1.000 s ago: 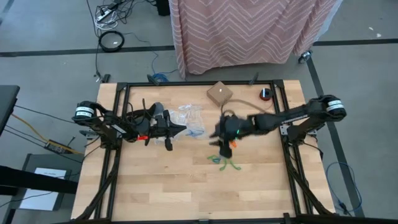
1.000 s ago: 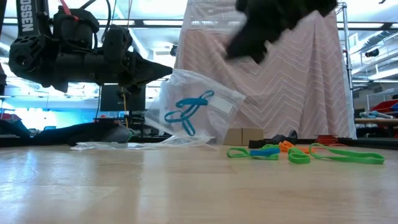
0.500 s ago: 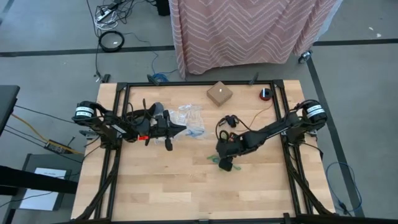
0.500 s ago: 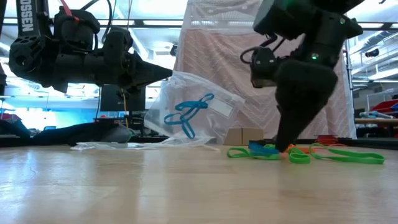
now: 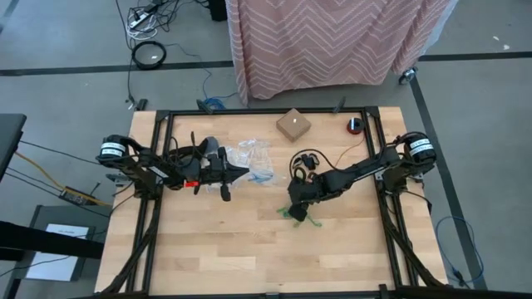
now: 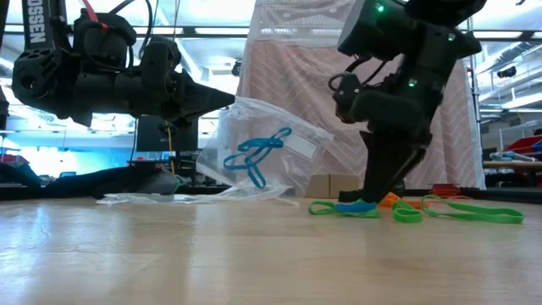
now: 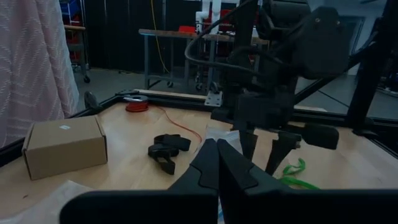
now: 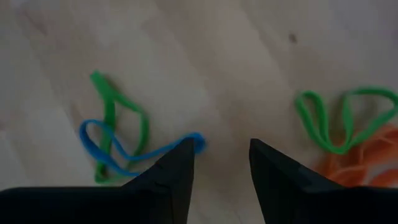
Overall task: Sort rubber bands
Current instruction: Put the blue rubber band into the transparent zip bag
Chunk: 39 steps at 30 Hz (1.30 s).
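Your left end effector [image 5: 242, 174] sits over the left half of the tabletop [image 5: 208, 241], fingers pressed together and clamped on the edge of a clear zip bag [image 6: 262, 152]. The bag hangs off its tip above the wood in the low view, with blue rubber bands [image 6: 254, 155] inside it. More clear plastic [image 6: 144, 198] lies flat on the tabletop under that arm.

Moving right: your right end effector [image 5: 296, 213] is down at the loose pile near the tabletop's centre, pointing at the wood. Its fingers [image 8: 166, 180] stand apart, nothing between them. In the right wrist view a blue rubber band [image 8: 134, 151] tangled with a green rubber band [image 8: 111, 121] lies just beside one fingertip; you can't tell if it touches. On the other side of the gap there's a second green rubber band [image 8: 339, 121] lying against orange rubber bands [image 8: 364, 165]. In the low view the fingertips are at the blue band [image 6: 357, 206], with green loops [image 6: 474, 212] spread flat further along.

Far side of the tabletop: a cardboard box [image 5: 293, 124], a small black clip-like part [image 7: 168, 147], and a red roll [image 5: 355, 125] near the right rail.
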Available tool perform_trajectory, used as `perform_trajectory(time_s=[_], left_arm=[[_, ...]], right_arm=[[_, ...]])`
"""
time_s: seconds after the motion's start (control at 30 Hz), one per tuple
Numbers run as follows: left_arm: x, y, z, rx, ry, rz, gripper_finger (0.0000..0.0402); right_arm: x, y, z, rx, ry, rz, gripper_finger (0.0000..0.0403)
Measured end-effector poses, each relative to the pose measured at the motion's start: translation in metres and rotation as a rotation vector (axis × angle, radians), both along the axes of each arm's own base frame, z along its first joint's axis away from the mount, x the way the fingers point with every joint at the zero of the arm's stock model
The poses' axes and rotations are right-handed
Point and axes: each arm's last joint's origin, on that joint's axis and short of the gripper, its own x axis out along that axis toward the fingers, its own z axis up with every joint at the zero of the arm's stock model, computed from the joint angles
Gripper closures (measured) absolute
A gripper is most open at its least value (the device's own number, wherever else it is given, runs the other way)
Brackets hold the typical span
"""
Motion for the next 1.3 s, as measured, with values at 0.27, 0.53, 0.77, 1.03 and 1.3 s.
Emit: perform_trajectory(time_s=[0.27, 0.53, 0.77, 1.03, 1.3], left_arm=[[0.000, 0.000, 0.000, 0.000, 0.000, -0.008, 0.0401], [0.000, 0.000, 0.000, 0.002, -0.001, -0.016, 0.0400], [0.000, 0.000, 0.000, 0.003, 0.000, -0.017, 0.0400], [0.000, -0.001, 0.000, 0.004, 0.000, -0.017, 0.0400], [0.000, -0.001, 0.000, 0.005, -0.003, -0.022, 0.0400]], right_arm=[[0.002, -0.003, 0.000, 0.116, 0.001, -0.026, 0.0250], [0.005, -0.003, 0.002, 0.112, -0.036, -0.049, 0.0252], [0.004, 0.002, 0.002, 0.098, -0.047, -0.061, 0.0253], [0.004, 0.013, -0.001, 0.066, -0.061, -0.076, 0.0253], [0.007, 0.019, -0.014, 0.040, -0.045, -0.066, 0.0261]])
